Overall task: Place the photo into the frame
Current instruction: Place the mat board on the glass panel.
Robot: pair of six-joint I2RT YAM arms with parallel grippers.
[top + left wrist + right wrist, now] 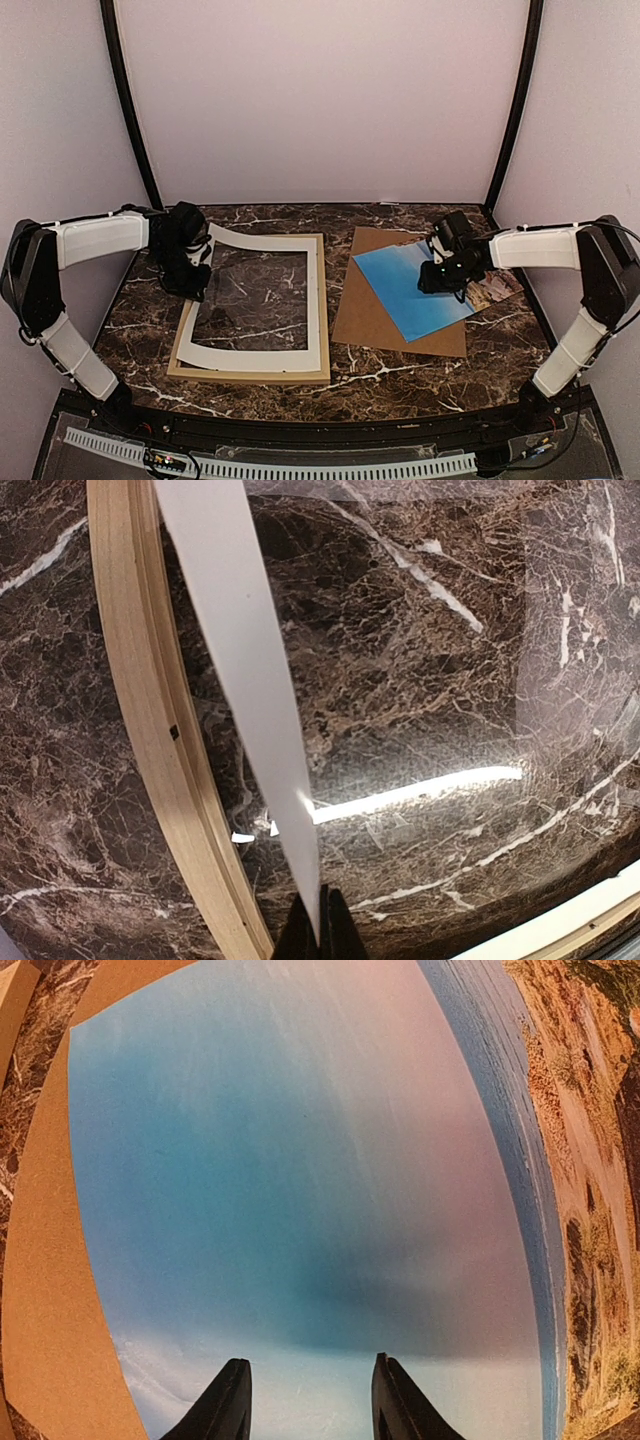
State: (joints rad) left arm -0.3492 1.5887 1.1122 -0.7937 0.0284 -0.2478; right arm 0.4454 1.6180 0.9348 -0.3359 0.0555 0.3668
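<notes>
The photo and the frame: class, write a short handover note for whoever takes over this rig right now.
Left gripper: shut on the left edge of the white mat, holding its far left part raised off the frame.
Right gripper: fingers apart over the photo, holding nothing.
The photo lies on the cardboard backing board, right of the frame.
Done: mat partly raised.
Left: pick up the photo and put it into the frame.

Left gripper (pixel 320 928) pinched closed, right gripper (pixel 310 1385) parted
</notes>
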